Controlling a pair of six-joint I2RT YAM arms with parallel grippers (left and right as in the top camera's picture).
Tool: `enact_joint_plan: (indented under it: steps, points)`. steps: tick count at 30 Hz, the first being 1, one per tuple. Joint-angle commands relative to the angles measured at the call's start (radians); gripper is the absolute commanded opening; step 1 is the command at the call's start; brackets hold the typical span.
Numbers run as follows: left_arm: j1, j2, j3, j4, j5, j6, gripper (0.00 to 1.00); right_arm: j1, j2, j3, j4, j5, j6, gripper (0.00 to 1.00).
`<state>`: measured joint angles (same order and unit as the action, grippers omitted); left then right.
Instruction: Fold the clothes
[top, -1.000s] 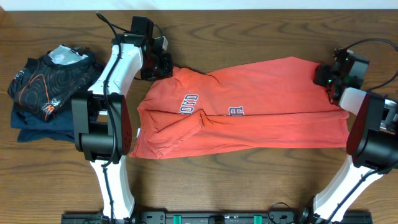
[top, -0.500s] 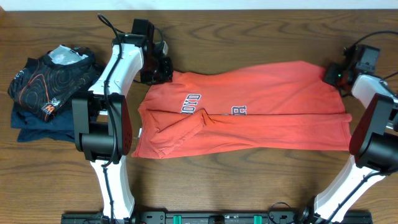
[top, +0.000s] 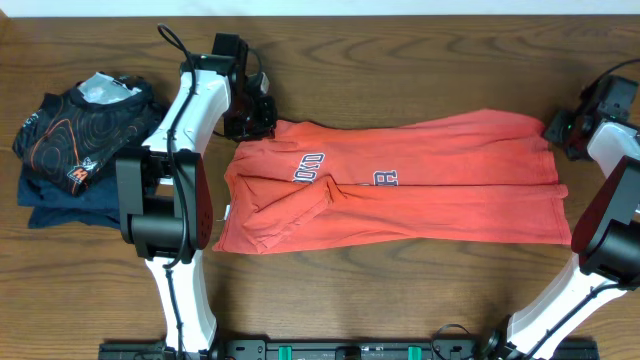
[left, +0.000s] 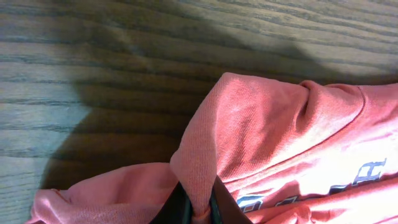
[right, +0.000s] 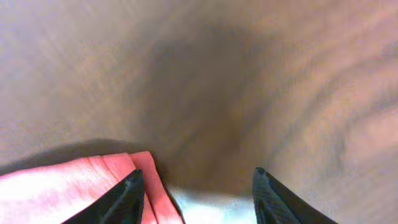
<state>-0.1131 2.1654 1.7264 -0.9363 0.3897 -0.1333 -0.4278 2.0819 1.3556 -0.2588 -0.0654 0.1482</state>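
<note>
The wooden worktop (top: 400, 290) carries a coral-red T-shirt (top: 420, 185) stretched lengthwise across its middle, the lettered chest end towards the left edge and the hem end towards the right edge. The shirt's near half is doubled over along a long crease, and a rumpled sleeve lies on its left part. Near the left edge a black garment (top: 80, 125) with orange contour lines sits on top of a folded navy garment (top: 60, 205), well apart from the shirt. The left end effector (top: 258, 115) is at the shirt's far left corner, clenched on a raised pinch of the red cloth, which the left wrist view shows between the dark fingers (left: 180, 208). The right end effector (top: 556, 130) is at the shirt's far right corner, released: its fingers (right: 127, 199) stand apart, the shirt's edge just beside one of them.
</note>
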Motion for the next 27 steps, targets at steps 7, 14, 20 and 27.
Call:
enact_joint_plan:
  steps: [7,14,20,27]
  points:
    - [0.002,-0.009,-0.008,0.004,-0.016,-0.003,0.1,0.041,-0.032,0.011,0.101,-0.197,0.0,0.54]
    - [0.002,-0.009,-0.008,0.006,-0.016,-0.01,0.09,0.1,-0.005,0.011,0.087,-0.119,0.0,0.57]
    - [0.002,-0.009,-0.008,0.006,-0.016,-0.01,0.1,0.113,0.056,0.011,0.101,-0.088,0.001,0.59]
    - [0.002,-0.009,-0.008,0.006,-0.016,-0.01,0.1,0.113,0.092,0.011,0.074,-0.07,0.0,0.59]
